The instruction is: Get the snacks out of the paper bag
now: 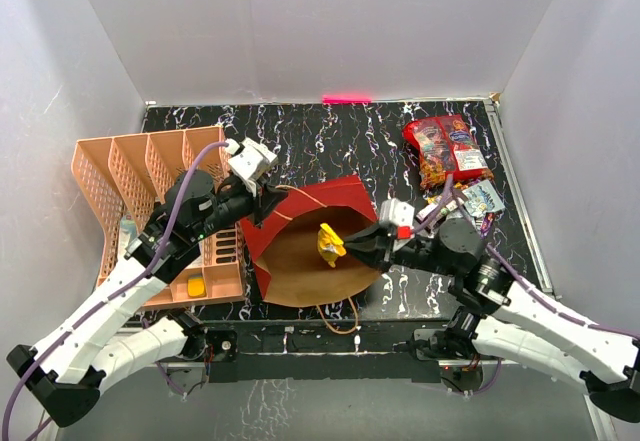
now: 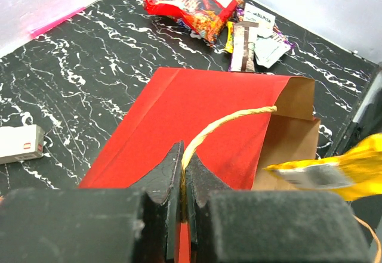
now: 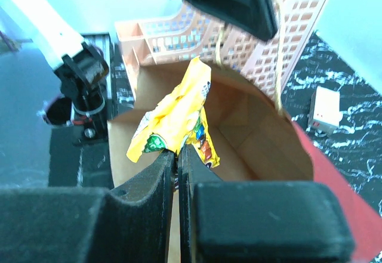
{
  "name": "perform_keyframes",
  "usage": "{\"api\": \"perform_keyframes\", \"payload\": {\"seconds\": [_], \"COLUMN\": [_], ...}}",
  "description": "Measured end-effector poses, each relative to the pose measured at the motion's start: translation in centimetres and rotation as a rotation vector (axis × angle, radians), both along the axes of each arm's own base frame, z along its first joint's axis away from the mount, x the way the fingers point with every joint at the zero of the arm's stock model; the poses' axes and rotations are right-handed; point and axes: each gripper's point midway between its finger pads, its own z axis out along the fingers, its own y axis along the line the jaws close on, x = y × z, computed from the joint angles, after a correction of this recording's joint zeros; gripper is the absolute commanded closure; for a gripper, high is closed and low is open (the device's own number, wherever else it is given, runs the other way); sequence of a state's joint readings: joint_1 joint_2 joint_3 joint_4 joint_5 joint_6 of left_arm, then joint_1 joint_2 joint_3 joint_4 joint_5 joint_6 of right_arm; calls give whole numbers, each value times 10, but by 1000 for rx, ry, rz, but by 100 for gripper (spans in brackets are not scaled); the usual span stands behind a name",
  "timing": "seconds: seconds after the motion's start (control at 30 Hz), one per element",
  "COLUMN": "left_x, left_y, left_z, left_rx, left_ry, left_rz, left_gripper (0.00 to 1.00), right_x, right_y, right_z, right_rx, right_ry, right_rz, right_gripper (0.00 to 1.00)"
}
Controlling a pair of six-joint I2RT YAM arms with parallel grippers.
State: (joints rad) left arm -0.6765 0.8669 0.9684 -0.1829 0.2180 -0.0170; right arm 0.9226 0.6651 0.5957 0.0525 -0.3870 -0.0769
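The red paper bag [image 1: 335, 199] lies on its side, its brown mouth [image 1: 305, 266] facing the arms. My left gripper [image 1: 268, 204] [image 2: 184, 155] is shut on the bag's thin cord handle [image 2: 233, 123] at the mouth's upper edge. My right gripper [image 1: 352, 244] [image 3: 178, 149] is shut on a crumpled yellow candy packet [image 1: 329, 244] [image 3: 176, 111], held just above the open mouth. That yellow packet [image 2: 334, 170] also shows in the left wrist view. Other snacks lie on the table at the far right: a red bag [image 1: 445, 148] [image 2: 191, 3] and a heap of small wrappers [image 1: 472, 201] [image 2: 253, 36].
A peach slotted tray [image 1: 120, 176] [image 3: 179, 33] stands left of the bag, with a small yellow block [image 1: 196, 286] in its near compartment. A small white box [image 2: 21, 144] [image 3: 325, 108] sits on the black marbled table [image 1: 340, 141] behind the bag. White walls enclose the table.
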Motion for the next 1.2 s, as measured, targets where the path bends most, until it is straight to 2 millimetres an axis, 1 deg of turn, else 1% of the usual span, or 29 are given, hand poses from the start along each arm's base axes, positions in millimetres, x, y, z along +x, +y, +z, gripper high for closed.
{"api": "perform_keyframes", "payload": {"seconds": [0.07, 0.17, 0.2, 0.27, 0.33, 0.43, 0.47, 0.5, 0.57, 0.6, 0.63, 0.7, 0.77, 0.8, 0.83, 0.87, 0.9, 0.97, 1.0, 1.03, 1.1, 1.2], "left_x": [3, 10, 12, 17, 20, 22, 23, 23, 23, 23, 23, 22, 21, 20, 20, 19, 19, 18, 17, 17, 16, 15], "left_y": [2, 4, 5, 6, 6, 8, 8, 9, 10, 10, 11, 12, 12, 11, 10, 8, 6, 1, -2, -5, -11, -21], "left_z": [0, -4, -7, -12, -16, -16, -15, -13, -12, -11, -10, -9, -4, 1, 5, 11, 16, 28, 34, 41, 53, 76], "left_rx": [-1, 5, 8, 21, 30, 32, 30, 29, 27, 26, 26, 25, 16, 6, -3, -16, -28, -57, -72, -90, -124, -192], "left_ry": [1, 18, 27, 46, 60, 69, 69, 69, 71, 73, 76, 86, 90, 91, 92, 91, 92, 98, 103, 108, 119, 139], "left_rz": [23, 64, 77, 102, 117, 137, 141, 144, 151, 155, 157, 161, 162, 160, 156, 148, 143, 126, 117, 108, 91, 63], "left_gripper": [100, 100, 100, 100, 100, 100, 100, 100, 100, 100, 100, 100, 100, 100, 100, 100, 100, 100, 100, 100, 100, 100], "right_x": [-4, -9, -10, -8, -2, 21, 29, 42, 68, 82, 97, 121, 145, 156, 166, 178, 184, 194, 196, 196, 197, 197], "right_y": [-4, -14, -18, -29, -40, -68, -75, -85, -105, -114, -122, -137, -154, -164, -175, -193, -209, -253, -273, -292, -321, -350], "right_z": [22, 65, 77, 103, 126, 166, 174, 181, 187, 184, 177, 157, 130, 114, 96, 71, 54, 20, 8, 0, -12, -30], "right_rx": [31, 102, 122, 172, 221, 308, 329, 351, 374, 365, 344, 264, 150, 87, 24, -54, -103, -191, -215, -219, -210, -197], "right_ry": [-3, -28, -35, -55, -75, -96, -96, -94, -80, -71, -61, -57, -70, -73, -70, -54, -35, 31, 67, 103, 166, 244], "right_rz": [1, -17, -26, -71, -142, -336, -396, -485, -671, -773, -880, -1069, -1261, -1343, -1413, -1492, -1544, -1672, -1721, -1773, -1843, -1902], "right_gripper": [92, 92, 92, 92, 92, 92, 92, 92, 92, 92, 92, 92, 92, 92, 92, 92, 92, 92, 92, 92, 92, 92]}}
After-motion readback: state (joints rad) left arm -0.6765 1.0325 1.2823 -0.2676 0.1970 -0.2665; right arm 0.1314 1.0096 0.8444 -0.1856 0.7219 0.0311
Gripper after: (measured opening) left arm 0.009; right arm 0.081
